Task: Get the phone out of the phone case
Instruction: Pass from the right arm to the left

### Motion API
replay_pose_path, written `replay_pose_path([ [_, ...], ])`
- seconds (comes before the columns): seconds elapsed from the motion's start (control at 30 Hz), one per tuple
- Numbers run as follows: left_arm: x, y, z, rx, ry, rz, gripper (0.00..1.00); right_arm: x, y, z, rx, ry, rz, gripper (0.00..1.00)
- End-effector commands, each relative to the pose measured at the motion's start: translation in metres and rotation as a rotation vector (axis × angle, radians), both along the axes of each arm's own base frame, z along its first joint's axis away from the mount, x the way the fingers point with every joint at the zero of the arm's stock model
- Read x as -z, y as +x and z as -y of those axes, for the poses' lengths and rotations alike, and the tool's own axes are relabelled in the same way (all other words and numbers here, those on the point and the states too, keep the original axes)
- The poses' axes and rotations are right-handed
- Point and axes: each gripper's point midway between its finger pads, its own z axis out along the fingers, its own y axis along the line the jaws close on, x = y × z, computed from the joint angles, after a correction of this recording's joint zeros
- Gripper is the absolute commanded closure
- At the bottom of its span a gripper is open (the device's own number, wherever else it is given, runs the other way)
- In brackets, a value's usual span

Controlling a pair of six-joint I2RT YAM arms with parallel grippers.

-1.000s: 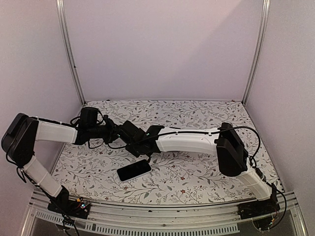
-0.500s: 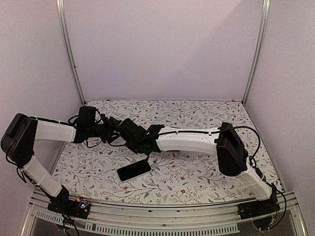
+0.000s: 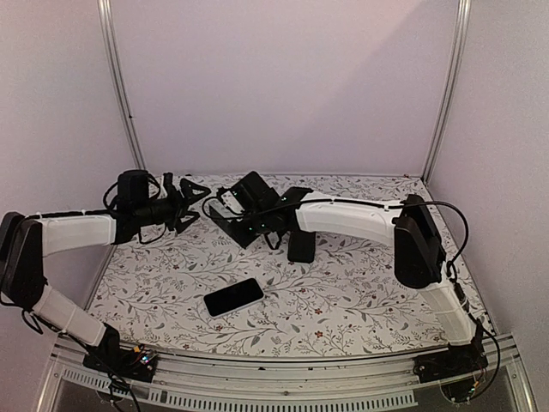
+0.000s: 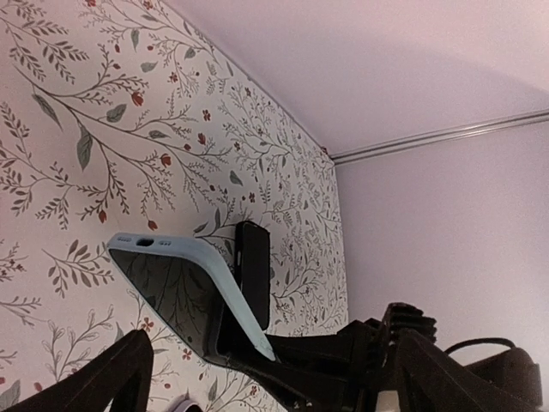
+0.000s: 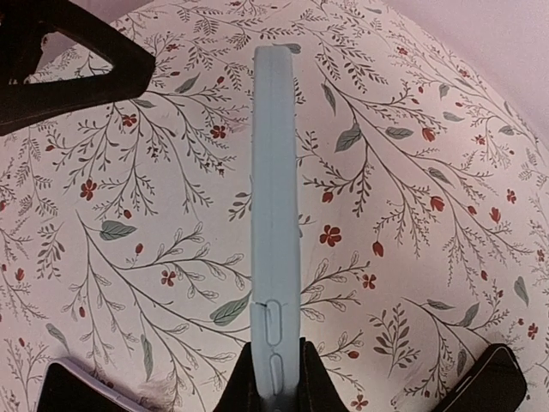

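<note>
Apparently the main step is not yet done: the phone (image 3: 233,296) is still in its case, and another phone is seen lying flat and bare on the flowered worktop (image 3: 369,292), towards the front and left of centre, well apart from both arms. The pale blue case (image 5: 274,172) is gripped by one end in the clenched right hand (image 5: 274,373) and is held up off the worktop, near the back left. The phone's screen shows dark and glossy in the left wrist view, so the case is not empty. The left hand (image 3: 184,206) is spread wide and nothing is held in it; it is pointed at the case from just beside it, without touching. The main step is judged to be left: the phone to be taken out of the case, then the case to be set down and the arms drawn back. A black block (image 3: 301,247) is stood on the worktop under the right arm and would need to be avoided. Walls are close behind and to the left of the hands; open room is offered at the centre and right. The other phone lies near the front edge, so a sweep past it could knock it off.
</note>
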Motion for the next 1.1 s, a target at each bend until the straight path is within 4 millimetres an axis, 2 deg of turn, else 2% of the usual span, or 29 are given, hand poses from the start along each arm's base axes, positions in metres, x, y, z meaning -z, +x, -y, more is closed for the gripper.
replay_pose_path([
  [0.0,-0.015,0.001,-0.005,0.032,0.0,0.102,0.01,-0.062,-0.007,-0.008,-0.104,0.296,-0.191,1.0],
  [0.07,-0.015,-0.001,-0.006,0.034,-0.006,0.118,0.01,-0.065,-0.006,-0.005,-0.118,0.36,-0.264,1.0],
  [0.37,-0.007,-0.007,-0.003,0.058,-0.022,0.135,0.01,-0.107,-0.008,0.02,-0.217,0.628,-0.455,1.0],
  [0.63,-0.009,-0.011,0.013,0.118,-0.085,0.153,0.01,-0.124,-0.017,0.025,-0.336,0.77,-0.587,1.0],
  [0.83,-0.019,-0.017,0.032,0.176,-0.165,0.199,0.01,-0.131,-0.021,0.028,-0.39,0.828,-0.68,1.0],
  [1.07,-0.036,-0.017,0.051,0.226,-0.258,0.255,0.01,-0.124,-0.02,0.046,-0.412,0.878,-0.796,1.0],
])
